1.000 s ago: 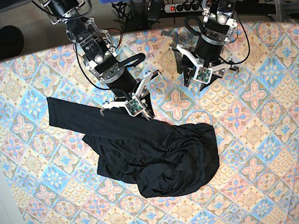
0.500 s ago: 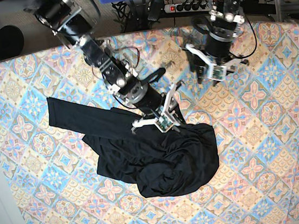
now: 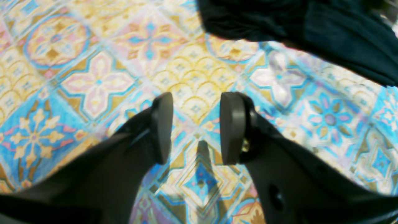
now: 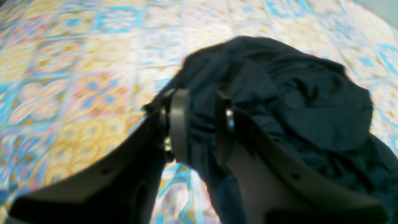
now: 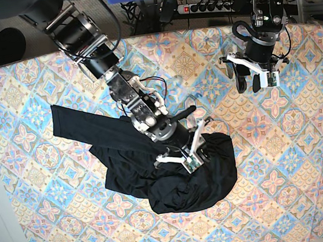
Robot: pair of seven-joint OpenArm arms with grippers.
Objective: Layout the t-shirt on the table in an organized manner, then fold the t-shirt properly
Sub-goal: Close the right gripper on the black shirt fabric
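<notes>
While its two dark pads stand a little apart over the rumpled fabric, the right gripper hovers above the black t-shirt; cloth fills the gap between the pads in the right wrist view, but the fabric is not pinched and only lies below them. In the base view that gripper sits over the bunched middle of the garment, at the end of an arm stretched out from the far left corner of the rig.

From there the t-shirt spreads in a crumpled heap toward the near side, rounded at its right edge, with one long sleeve running flat out to the left across the table.

The left gripper hangs released, its pads clearly parted with bare patterned cloth showing between them, and it grasps nothing. It hovers over the table's far right part, well apart from the garment, whose dark edge shows only at the top of the left wrist view.
</notes>
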